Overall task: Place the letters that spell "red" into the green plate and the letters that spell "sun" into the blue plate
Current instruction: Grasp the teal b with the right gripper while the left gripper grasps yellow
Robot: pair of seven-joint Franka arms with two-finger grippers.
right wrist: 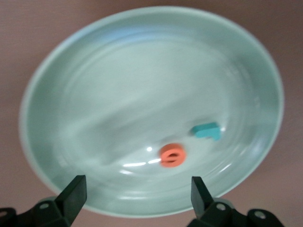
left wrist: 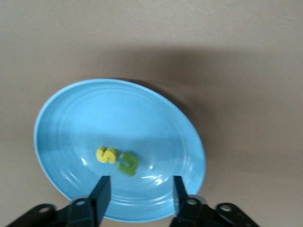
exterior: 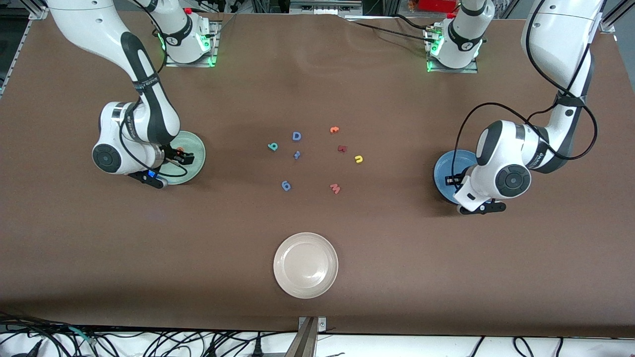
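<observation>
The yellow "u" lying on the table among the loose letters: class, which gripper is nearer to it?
Left. The left gripper hangs over the blue plate, toward whose end the yellow "u" lies; the right gripper hangs over the green plate.

Left arm hides much of the blue plate (exterior: 443, 171), seemingly half.

The front view looks down from high above the near edge of the table (exterior: 317, 89), facing the two arm bases at the far edge, and takes in the whole surface. The left wrist view looks down from close above the blue plate (left wrist: 52, 156), between the left gripper's (left wrist: 138, 191) open fingers. The right wrist view looks down, also close, on the green plate (right wrist: 52, 94), past the right gripper (right wrist: 138, 191). Each plate also appears in the front view.
</observation>
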